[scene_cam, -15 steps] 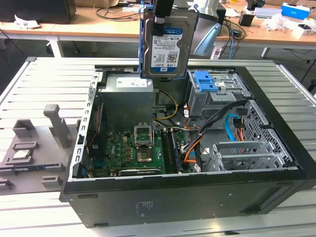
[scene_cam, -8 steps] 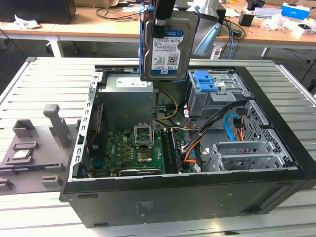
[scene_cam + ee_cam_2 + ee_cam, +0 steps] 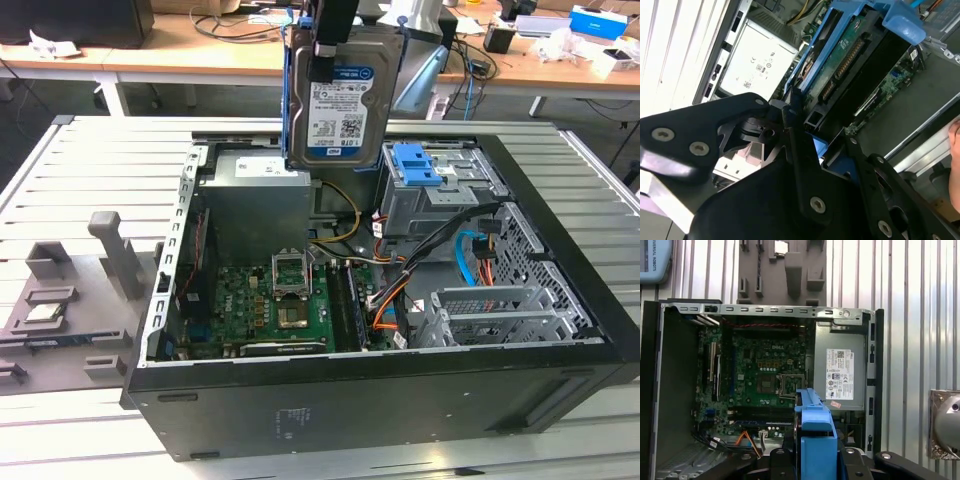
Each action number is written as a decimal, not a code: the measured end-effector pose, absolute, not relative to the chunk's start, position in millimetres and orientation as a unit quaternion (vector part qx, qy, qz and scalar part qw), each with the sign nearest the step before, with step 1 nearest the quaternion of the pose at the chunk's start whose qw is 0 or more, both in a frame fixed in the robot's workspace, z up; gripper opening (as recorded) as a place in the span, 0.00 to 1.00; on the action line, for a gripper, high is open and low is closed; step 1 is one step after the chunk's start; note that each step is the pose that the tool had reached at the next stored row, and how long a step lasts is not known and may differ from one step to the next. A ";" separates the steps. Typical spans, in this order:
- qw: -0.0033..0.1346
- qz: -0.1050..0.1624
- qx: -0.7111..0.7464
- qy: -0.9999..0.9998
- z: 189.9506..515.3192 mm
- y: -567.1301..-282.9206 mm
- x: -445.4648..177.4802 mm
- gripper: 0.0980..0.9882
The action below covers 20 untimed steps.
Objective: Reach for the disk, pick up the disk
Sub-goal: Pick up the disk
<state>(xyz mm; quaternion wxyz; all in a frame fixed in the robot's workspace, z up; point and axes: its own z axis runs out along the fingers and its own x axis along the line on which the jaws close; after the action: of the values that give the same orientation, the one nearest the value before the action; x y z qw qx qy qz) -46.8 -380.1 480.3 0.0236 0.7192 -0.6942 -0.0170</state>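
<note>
Open computer case (image 3: 380,400) on slatted table (image 3: 90,170), motherboard (image 3: 250,300) and power supply (image 3: 260,200) inside.

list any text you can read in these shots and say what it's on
"DELL" on the motherboard, "ROBOTS" on the pendant.
White-and-blue label on the disk, held above the case by the gripper: "WD Blue"; barcodes and other print, too small to read.
White label on the power supply: "DELL"; other print and symbols, too small to read.

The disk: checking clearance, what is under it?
The disk hangs above the open case, near the power supply and motherboard. Its blue rail covers the spot straight below it in the first wrist view.
</note>
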 end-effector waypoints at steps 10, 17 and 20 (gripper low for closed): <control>0.024 -0.017 0.719 -0.694 480.2 -392.5 -46.8 0.30; 0.024 -0.017 0.719 -0.694 480.2 -401.5 -46.8 0.30; 0.024 -0.017 0.719 -0.694 480.1 -404.5 -46.8 0.30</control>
<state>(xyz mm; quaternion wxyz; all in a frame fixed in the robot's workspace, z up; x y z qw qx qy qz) -46.8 -404.5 480.1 0.0235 0.7192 -0.6942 -0.0170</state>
